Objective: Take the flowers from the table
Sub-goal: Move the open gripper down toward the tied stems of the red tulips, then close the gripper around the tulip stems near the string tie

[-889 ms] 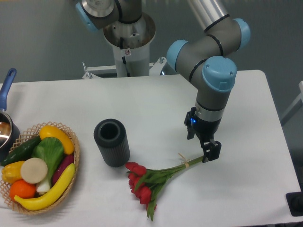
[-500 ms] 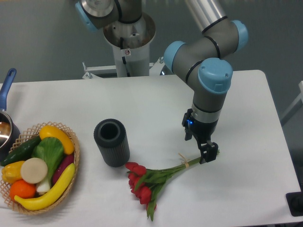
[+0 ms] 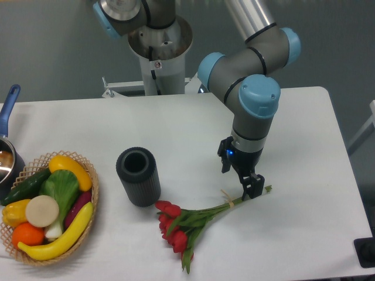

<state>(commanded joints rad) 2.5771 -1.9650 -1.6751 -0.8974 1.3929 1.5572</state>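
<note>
The flowers (image 3: 183, 225) lie flat on the white table (image 3: 304, 146) near its front edge. Their red tulip heads point left and the long green stems run up to the right, tied by a pale band (image 3: 229, 202). My gripper (image 3: 251, 191) points down over the stems just right of the band. Its dark fingers (image 3: 253, 185) are still above the stems, and the stem tips (image 3: 266, 189) poke out to the right. The jaws look open, and the bunch rests on the table.
A dark ribbed cylindrical vase (image 3: 139, 176) stands upright just left of the tulip heads. A wicker basket (image 3: 91, 193) of vegetables sits at the front left, with a blue-handled pot (image 3: 8, 117) behind it. The arm's base (image 3: 159, 47) rises at the back.
My gripper has moved left along the stems, from their tips towards the pale band. The flowers have not moved.
</note>
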